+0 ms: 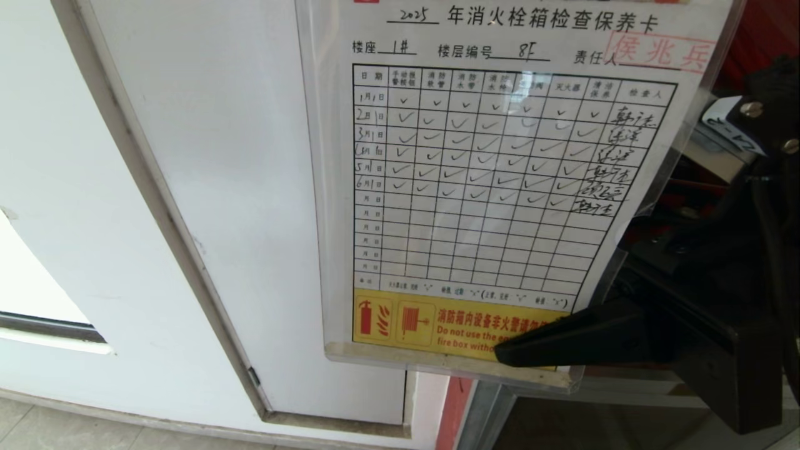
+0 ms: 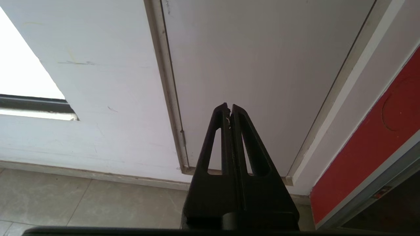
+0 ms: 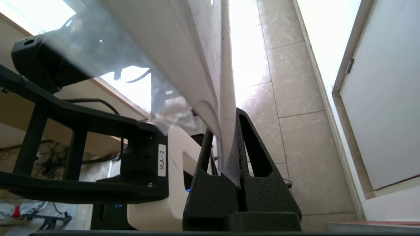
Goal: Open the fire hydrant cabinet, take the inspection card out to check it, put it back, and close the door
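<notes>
The inspection card (image 1: 500, 187), a white ruled grid with a yellow band at its lower end inside a clear sleeve, fills the upper middle of the head view, close to the camera. My right gripper (image 1: 509, 356) comes in from the right and is shut on the card's lower corner, over the yellow band. The right wrist view shows the card (image 3: 210, 65) edge-on, pinched in the gripper (image 3: 224, 121). Red parts of the fire hydrant cabinet (image 1: 750, 37) show behind the card and arm. I cannot make out the cabinet's door. My left gripper (image 2: 228, 106) is shut and empty, low by the wall.
A plain white panel door (image 1: 237, 187) in a grey frame covers the wall to the left of the card. A window ledge (image 1: 44, 328) is at far left, with beige floor tiles (image 1: 62, 431) below. A red cabinet side (image 2: 370, 144) lies to the right of the left gripper.
</notes>
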